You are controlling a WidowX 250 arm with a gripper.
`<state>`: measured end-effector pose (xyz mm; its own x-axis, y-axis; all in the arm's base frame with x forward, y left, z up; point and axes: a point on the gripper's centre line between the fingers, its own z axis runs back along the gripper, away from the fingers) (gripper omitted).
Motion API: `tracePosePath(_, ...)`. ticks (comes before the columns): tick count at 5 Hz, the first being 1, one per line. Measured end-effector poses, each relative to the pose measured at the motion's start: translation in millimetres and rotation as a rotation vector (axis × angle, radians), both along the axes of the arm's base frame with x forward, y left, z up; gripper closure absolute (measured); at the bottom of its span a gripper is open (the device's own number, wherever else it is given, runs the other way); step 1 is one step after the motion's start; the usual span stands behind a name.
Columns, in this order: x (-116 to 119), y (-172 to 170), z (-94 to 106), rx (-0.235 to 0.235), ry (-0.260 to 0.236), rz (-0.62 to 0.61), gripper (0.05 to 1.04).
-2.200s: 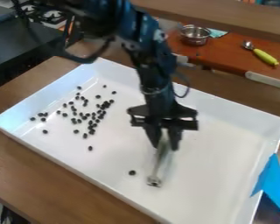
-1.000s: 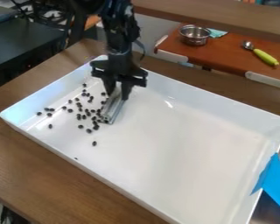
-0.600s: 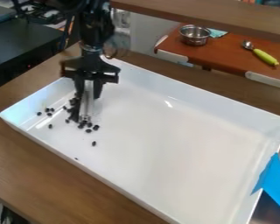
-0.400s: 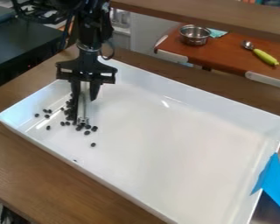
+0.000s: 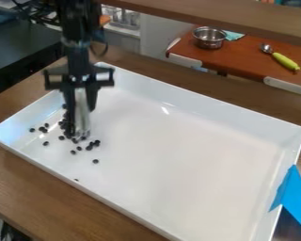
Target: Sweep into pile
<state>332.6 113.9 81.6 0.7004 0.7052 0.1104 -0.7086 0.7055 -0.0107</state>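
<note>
Few small black oval beans point(image 5: 44, 131) loose near left corner of the white rectangular tray point(image 5: 209, 164). Next, denser bunch just left of the pale grey, narrow sweeping tool point(image 5: 82, 123), some look to touch it. Tool near upright, long axis running down from black two-finger gripper point(image 5: 81, 109), fingers closed on it. Bunch left of tool, so leftward push should gather it; beans right of tip probably get missed. Blue tape point(image 5: 293, 190) at tray's right edge.
</note>
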Motion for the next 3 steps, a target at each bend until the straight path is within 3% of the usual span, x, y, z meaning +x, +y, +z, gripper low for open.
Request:
tracePosePath(1,7.6,-45.8,37.1,-0.14,-0.108,-0.012,0.714)
tracePosePath(2,12.9,-88.5,43.4,-0.281,-0.141,-0.031,0.714)
tracePosePath(3,22.8,-139.0,21.6,-0.294,-0.158,-0.134,0.714)
